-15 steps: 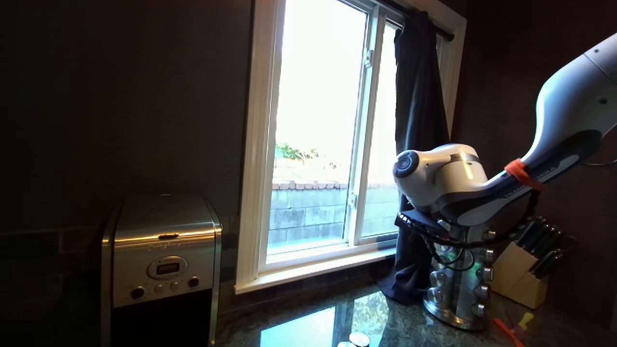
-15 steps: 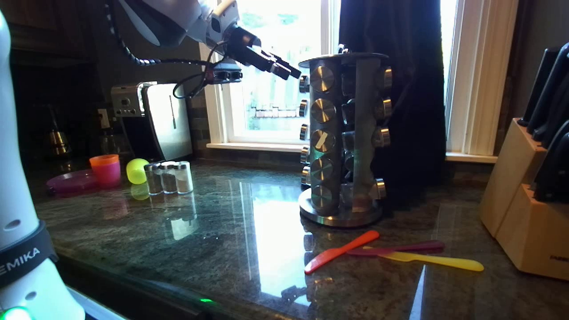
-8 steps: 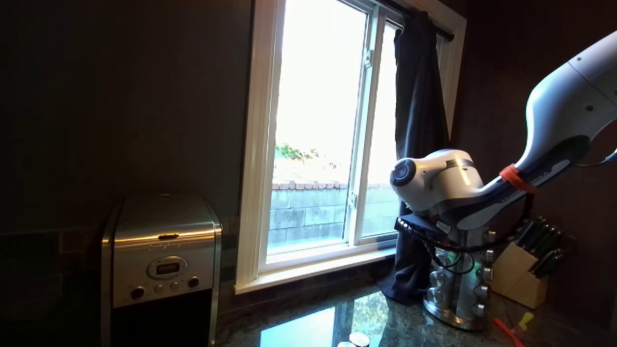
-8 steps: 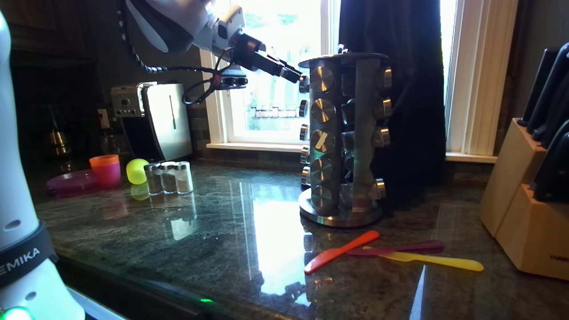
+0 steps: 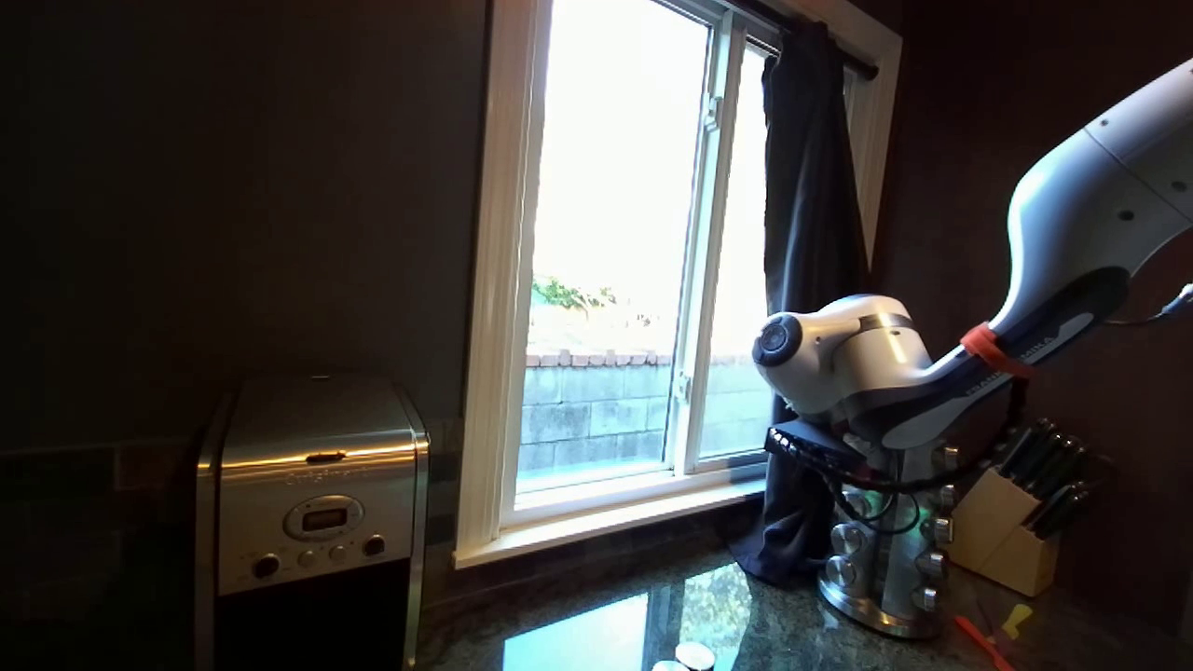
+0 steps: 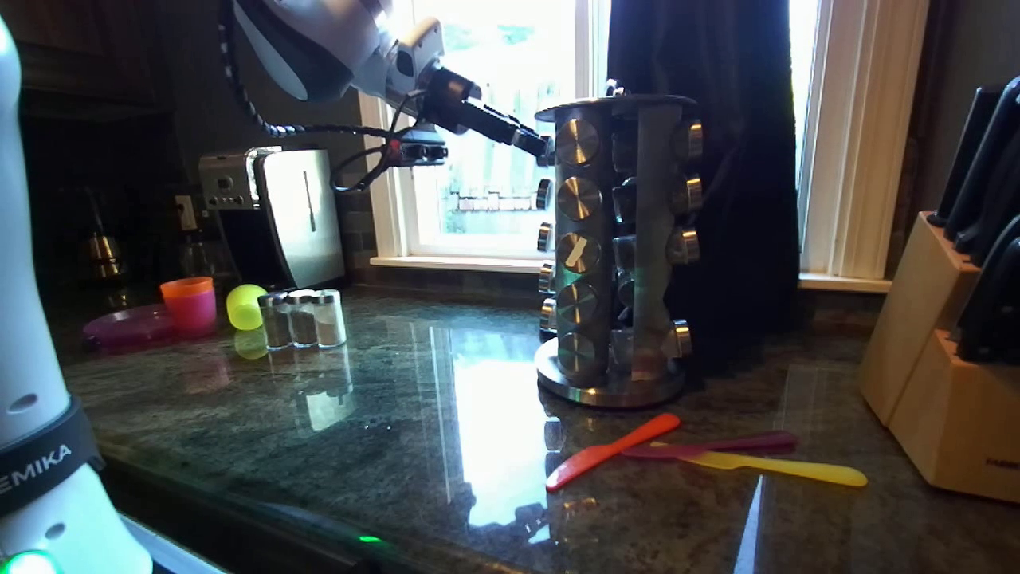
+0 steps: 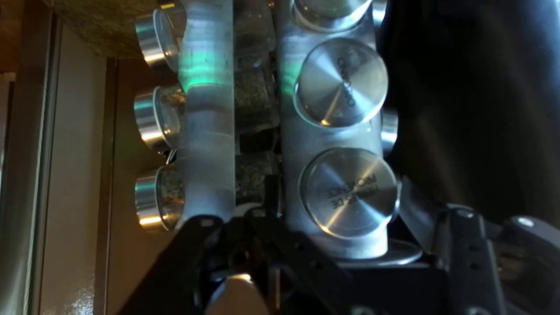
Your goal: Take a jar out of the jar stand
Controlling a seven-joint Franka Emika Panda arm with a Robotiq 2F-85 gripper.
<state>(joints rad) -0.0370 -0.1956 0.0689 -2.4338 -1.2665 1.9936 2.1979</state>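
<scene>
The jar stand (image 6: pixel 657 167) is a tall silvery rack with tiers of round, shiny-lidded jars. It stands upright on the counter and also shows in an exterior view (image 5: pixel 876 620), partly behind the arm. My gripper (image 6: pixel 542 145) is at the top tier, at the stand's left edge in an exterior view. In the wrist view the gripper (image 7: pixel 340 190) is open, with one finger on each side of a jar lid (image 7: pixel 350 192) marked as herbes de Provence. A gap shows beside the lid on both sides. Another jar (image 7: pixel 342 83) sits in line with it in the same column.
A wooden knife block (image 6: pixel 916 359) stands beside the stand. Orange (image 6: pixel 610 452), purple (image 6: pixel 741 442) and yellow (image 6: pixel 785 467) plastic knives lie in front. Small shakers (image 6: pixel 303 319), cups (image 6: pixel 190 307) and a silver appliance (image 6: pixel 295 215) stand farther left. A dark curtain (image 6: pixel 717 199) hangs behind the stand.
The gripper has moved toward the stand and slightly down. Its fingertips now overlap the top jar in an exterior view. The wrist has turned a little. The stand has not moved.
</scene>
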